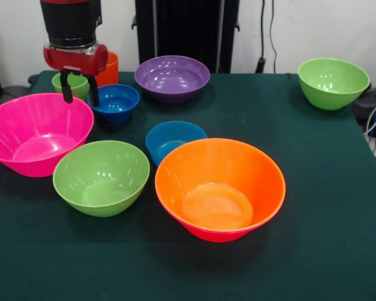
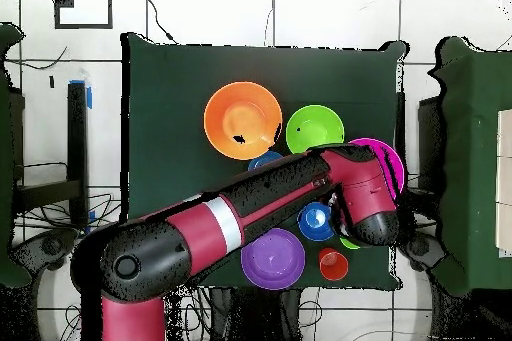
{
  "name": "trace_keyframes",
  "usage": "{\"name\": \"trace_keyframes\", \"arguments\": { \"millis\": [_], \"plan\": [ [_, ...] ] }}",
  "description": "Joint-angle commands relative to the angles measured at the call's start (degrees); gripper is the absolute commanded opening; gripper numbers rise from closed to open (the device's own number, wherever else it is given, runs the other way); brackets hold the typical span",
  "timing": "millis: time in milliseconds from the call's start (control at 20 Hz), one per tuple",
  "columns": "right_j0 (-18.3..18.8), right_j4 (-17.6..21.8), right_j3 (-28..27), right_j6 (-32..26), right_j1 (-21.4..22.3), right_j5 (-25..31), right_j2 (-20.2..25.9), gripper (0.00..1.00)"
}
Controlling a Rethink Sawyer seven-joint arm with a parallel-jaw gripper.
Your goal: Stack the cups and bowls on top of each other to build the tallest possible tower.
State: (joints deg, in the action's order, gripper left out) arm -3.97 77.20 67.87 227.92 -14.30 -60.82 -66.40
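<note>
Claw [image 1: 79, 94] open, empty, fingers hanging between pink bowl [image 1: 34, 132] and small blue bowl [image 1: 115, 103]. Light-green cup [image 1: 69, 83] and orange cup [image 1: 108, 69] just behind it.

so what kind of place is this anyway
Probably a robotics lab, not a kitchen: a cloth-covered table set with plastic bowls, a red robot arm over it, cables trailing down the wall behind.

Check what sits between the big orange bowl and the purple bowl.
In the front view, a small blue bowl lies between the big orange bowl and the purple bowl, close against the orange one's rim; beyond it, bare green cloth.
</note>
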Motion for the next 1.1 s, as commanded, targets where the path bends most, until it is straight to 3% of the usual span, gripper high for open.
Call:
{"name": "trace_keyframes", "arguments": {
  "millis": [50,500,1100],
  "plan": [
    [0.6,-2.5,-3.6,3.8,-2.1,2.4,13.2,1.0],
    [-0.4,-2.1,-3.6,2.4,-2.3,1.3,15.9,1.0],
    [-0.4,-0.7,-4.9,-4.9,-1.8,1.2,16.2,1.0]
  ]
}}
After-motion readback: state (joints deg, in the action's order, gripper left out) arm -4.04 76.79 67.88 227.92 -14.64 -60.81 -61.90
